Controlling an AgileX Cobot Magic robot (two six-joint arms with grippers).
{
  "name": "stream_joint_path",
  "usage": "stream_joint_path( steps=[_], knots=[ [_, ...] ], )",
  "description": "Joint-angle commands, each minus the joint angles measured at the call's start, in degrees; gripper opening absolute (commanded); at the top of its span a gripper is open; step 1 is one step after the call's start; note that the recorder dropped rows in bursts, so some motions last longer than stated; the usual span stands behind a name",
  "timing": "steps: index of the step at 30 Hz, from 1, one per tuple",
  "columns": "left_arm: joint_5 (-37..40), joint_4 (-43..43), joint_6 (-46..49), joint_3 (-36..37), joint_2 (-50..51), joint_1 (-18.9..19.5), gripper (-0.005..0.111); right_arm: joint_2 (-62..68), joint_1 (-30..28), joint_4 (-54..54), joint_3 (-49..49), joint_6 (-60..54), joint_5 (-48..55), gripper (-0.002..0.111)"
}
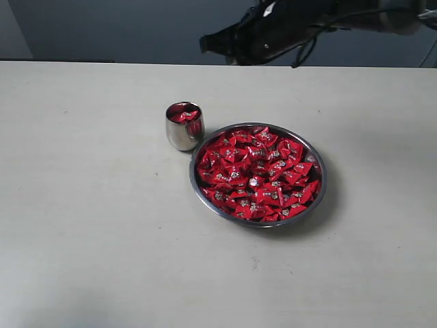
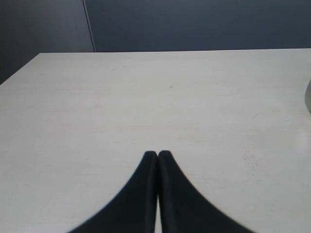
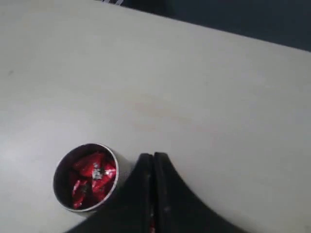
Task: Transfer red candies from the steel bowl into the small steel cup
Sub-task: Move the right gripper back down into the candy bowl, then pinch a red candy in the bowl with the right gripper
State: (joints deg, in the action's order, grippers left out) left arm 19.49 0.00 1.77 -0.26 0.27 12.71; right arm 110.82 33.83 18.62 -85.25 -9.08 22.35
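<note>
Right gripper is clenched, jaws pressed together, hanging above the table near the small steel cup. The cup holds a few red candies. The steel bowl, heaped with more, stands just beside it. Left gripper is likewise closed over bare table.

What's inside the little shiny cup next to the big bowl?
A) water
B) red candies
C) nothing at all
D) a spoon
B: the cup has a few red candies in it, which the right wrist view shows looking down into its mouth.
</note>
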Motion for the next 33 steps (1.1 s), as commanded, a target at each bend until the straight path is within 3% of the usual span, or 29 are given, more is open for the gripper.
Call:
stream_joint_path(
  steps=[1,6,12,23,29,33],
  knots=[
    [-0.6,-0.3,-0.1,0.3,-0.3,-0.3,0.000,-8.4,-3.9,-0.8,13.9,-0.1,-9.3,-0.001],
    [-0.6,-0.3,-0.1,0.3,-0.3,-0.3,0.000,-12.6,-8.1,-0.8,22.3,-0.1,-3.8,-0.001],
    [-0.6,-0.3,-0.1,0.3,-0.3,-0.3,0.000,-10.0,-7.0,-0.3,23.0,-0.4,13.2,-0.001],
    [-0.6,-0.3,-0.1,0.3,-0.3,-0.3,0.000,-5.3,-6.9,8.4,23.0,-6.5,20.1,0.000],
    [-0.6,-0.3,-0.1,0.3,-0.3,-0.3,0.000,-5.3,-6.9,8.5,23.0,-7.4,20.4,0.042],
    [-0.6,-0.3,-0.1,0.3,-0.3,-0.3,0.000,-5.3,-6.9,10.2,23.0,-7.4,20.3,0.043]
  ],
)
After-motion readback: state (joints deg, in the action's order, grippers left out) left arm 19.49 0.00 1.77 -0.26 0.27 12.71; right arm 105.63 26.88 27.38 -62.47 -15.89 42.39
